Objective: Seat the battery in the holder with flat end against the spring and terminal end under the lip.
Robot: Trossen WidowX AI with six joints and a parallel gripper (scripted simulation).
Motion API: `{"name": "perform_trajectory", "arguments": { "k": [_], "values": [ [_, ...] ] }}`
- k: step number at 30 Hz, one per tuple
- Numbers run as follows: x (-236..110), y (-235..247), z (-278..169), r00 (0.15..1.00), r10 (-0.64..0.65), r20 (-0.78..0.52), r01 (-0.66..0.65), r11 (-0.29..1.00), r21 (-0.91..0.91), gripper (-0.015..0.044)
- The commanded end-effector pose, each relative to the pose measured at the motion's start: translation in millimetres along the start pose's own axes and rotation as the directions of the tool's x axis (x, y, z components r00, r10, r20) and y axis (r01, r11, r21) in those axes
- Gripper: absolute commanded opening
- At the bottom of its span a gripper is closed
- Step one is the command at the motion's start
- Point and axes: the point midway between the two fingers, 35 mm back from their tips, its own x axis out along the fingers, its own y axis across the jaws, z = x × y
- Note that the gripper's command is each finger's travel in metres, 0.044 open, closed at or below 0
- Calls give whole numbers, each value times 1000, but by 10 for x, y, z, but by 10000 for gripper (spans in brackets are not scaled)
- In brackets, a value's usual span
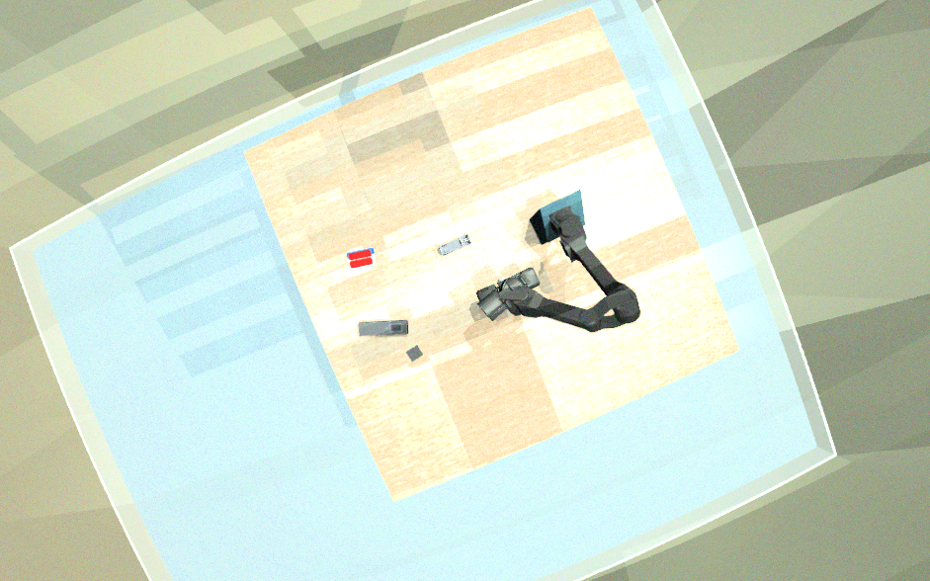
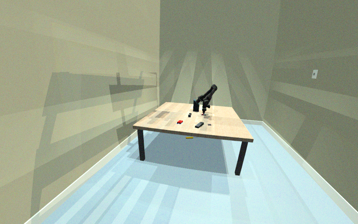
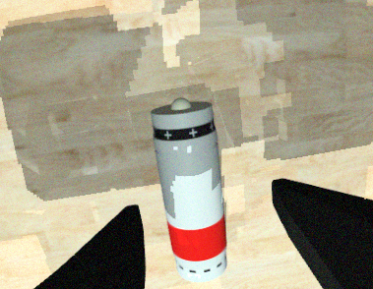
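Note:
A grey battery (image 3: 190, 175) with a red band lies flat on the wooden table (image 1: 497, 404) (image 2: 224, 126). In the wrist view its nub end with the black plus-marked ring points away from me and the red-banded flat end lies near me. My gripper (image 3: 208, 203) (image 1: 484, 305) (image 2: 203, 112) is open and hangs low over the battery, one dark finger on each side, both clear of it. The small grey holder (image 1: 453, 246) (image 2: 189, 114) stands empty a short way from the gripper. In the top view the gripper hides the battery.
A red block (image 1: 360, 259) (image 2: 179, 121), a long dark flat bar (image 1: 382, 328) (image 2: 199, 124) and a small dark square (image 1: 414, 353) lie farther out on the table. The arm's teal base (image 1: 558, 212) stands behind me. A yellow stick (image 2: 189, 137) shows at the table's front edge.

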Motion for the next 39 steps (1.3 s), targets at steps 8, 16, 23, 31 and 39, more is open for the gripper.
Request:
{"name": "perform_trajectory", "arguments": {
  "k": [8,16,23,31,39],
  "values": [
    [188,38,-10,1000,8,-2,-8,1000,8,235],
    [198,39,-10,1000,8,-2,-8,1000,8,97],
    [198,39,-10,1000,8,-2,-8,1000,8,74],
    [-256,26,-13,1000,8,-5,-8,1000,8,74],
    [-342,-140,-153,1000,3,-16,0,984,179,74]
  ]
}}
